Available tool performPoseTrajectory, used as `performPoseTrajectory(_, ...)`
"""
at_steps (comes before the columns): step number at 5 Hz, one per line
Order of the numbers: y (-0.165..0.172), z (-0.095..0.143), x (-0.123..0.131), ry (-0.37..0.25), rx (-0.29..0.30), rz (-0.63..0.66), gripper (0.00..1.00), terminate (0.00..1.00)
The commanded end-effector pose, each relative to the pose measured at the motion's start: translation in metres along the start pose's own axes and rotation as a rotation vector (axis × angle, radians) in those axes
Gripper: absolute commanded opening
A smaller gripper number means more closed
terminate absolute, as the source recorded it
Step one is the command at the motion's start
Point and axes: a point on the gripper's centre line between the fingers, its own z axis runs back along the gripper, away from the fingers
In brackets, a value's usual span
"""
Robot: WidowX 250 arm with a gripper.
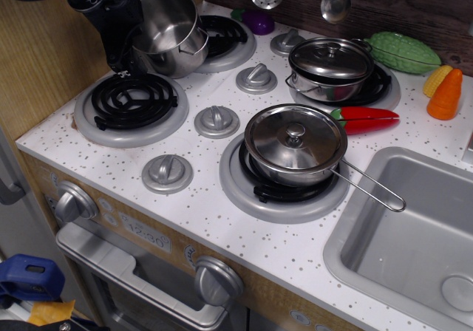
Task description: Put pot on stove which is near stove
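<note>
The pot [171,29] is tall, shiny steel and has no lid. It is tilted, with its open mouth facing up and to the left, over the gap between the front-left stove burner [131,103] and the back-left burner [225,39]. My black gripper [126,63] comes down from the top left and is shut on the pot's left rim, which hides that part of the rim. The pot's base rests at the near edge of the back-left burner. The front-left burner's black coil is bare.
A squat lidded steel pot [330,66] stands on the back-right burner. A lidded pan with a long wire handle [295,142] stands on the front-right burner. Grey knobs [216,120] lie between the burners. Toy vegetables [403,50] and a sink [414,242] are on the right, and utensils [336,4] hang at the back.
</note>
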Motion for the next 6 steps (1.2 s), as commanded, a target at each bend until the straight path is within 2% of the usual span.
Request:
performPoseTrajectory(1, 0.000, 0.000, 0.000, 0.000, 0.000, 0.000, 1.00, 0.00)
performPoseTrajectory(3, 0.017, -0.006, 0.009, -0.051, 0.038, -0.099, 1.00, 0.00)
performPoseTrajectory(4, 0.019, -0.010, 0.010, -0.084, 0.087, -0.139, 1.00, 0.00)
performPoseTrajectory(6, 0.022, -0.023, 0.011, -0.154, 0.088, -0.161, 1.00, 0.00)
